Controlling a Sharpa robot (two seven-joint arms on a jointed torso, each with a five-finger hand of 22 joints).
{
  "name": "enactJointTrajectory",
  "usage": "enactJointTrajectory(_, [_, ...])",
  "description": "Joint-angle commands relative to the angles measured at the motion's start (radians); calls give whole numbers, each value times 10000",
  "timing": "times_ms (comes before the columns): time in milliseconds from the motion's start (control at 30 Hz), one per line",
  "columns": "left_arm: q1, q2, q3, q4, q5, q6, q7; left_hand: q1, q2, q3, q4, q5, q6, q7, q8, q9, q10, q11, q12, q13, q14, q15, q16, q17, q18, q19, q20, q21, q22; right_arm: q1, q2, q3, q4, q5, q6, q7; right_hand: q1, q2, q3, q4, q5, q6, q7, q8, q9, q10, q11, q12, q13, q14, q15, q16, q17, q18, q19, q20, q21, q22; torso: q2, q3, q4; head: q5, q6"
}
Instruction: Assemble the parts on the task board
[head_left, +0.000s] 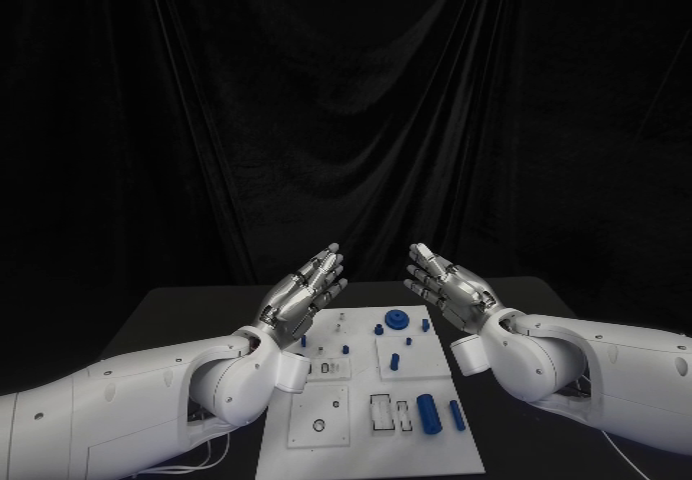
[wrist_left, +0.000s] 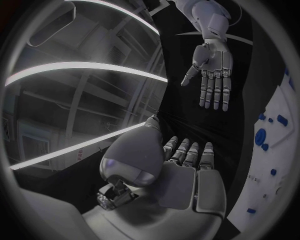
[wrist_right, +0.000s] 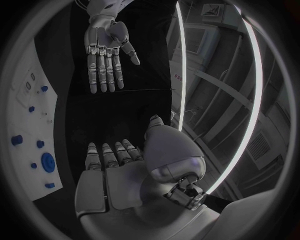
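The white task board (head_left: 433, 450) lies in the middle of the black table. Small blue parts stand on it: a round one (head_left: 395, 321) near the far edge, a long cylinder (head_left: 428, 412) and a thinner bar (head_left: 457, 415) toward the near right. Both hands are raised above the board's far end, palms facing each other, fingers straight and apart, holding nothing. My left hand (head_left: 304, 290) hangs over the board's left side, my right hand (head_left: 447, 285) over its right. The left wrist view has the right hand (wrist_left: 212, 75) and the board (wrist_left: 275, 165); the right wrist view has the left hand (wrist_right: 106, 50) and the board (wrist_right: 28, 125).
The black table (head_left: 188, 310) reaches beyond the board on both sides. A black curtain (head_left: 346, 130) hangs behind it. My two white forearms flank the board at the near left and right.
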Motion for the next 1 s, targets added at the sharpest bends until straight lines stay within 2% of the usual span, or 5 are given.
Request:
enactJointTrajectory(33, [36,-530,-3,-77,245,1814,1455,185,14,87,0,96,318,182,93,50,147,297,539,71,94,246,155,74,204,62,289,7,120,94,-348,8,105,211,1397,-69,159,-37,69,1,81,60,138,140,27,1,117,-46,-14,16,131,-44,-16,161,26,144,-17,20,132,-70,95,-167,-749])
enactJointTrajectory(267, [33,-760,-4,-111,-153,1807,1721,603,-52,244,-1,885,1510,767,562,211,846,809,2504,265,890,612,1405,328,144,636,585,392,623,132,-431,7,49,106,1934,-260,826,-141,289,-53,819,182,318,291,53,6,500,-20,-2,16,622,-44,-16,306,245,723,156,144,300,-98,48,-147,-836])
enactJointTrajectory(500, [31,-1003,-4,-247,-711,1685,2021,1421,-291,573,-174,1953,2052,1076,927,258,1093,942,3282,291,1068,739,1888,353,208,1116,797,742,929,174,-547,7,-48,-275,2295,-602,2421,-731,571,-489,1403,858,633,1088,202,655,1865,1481,359,1083,1482,1110,387,-36,2164,1191,1241,693,502,-132,148,-121,-1003])
enactJointTrajectory(867, [57,-1472,-1,-490,-1418,1484,2231,1994,-767,1210,-338,3098,2897,1428,1181,309,1976,1265,4268,352,1663,1024,2691,434,253,1801,1110,1416,1426,565,-480,6,-704,-1888,2770,-1280,4044,-984,1092,-1738,1966,2012,1169,2255,366,1161,2148,3980,537,3694,1658,3333,758,-297,5555,1150,2506,1070,647,-189,168,108,-1671])
enactJointTrajectory(1000, [72,-1600,-1,-536,-1473,1503,2240,1994,-819,1331,-278,3300,3212,1545,1265,336,2203,1306,4407,364,1826,1073,2860,449,203,1942,1118,1593,1544,822,-459,5,-916,-2708,2827,-1569,4802,-1029,1684,-2581,2381,3817,1493,3739,677,2698,2548,6259,747,5647,1511,4473,963,-177,6546,1102,2815,1112,764,-215,281,136,-1860])
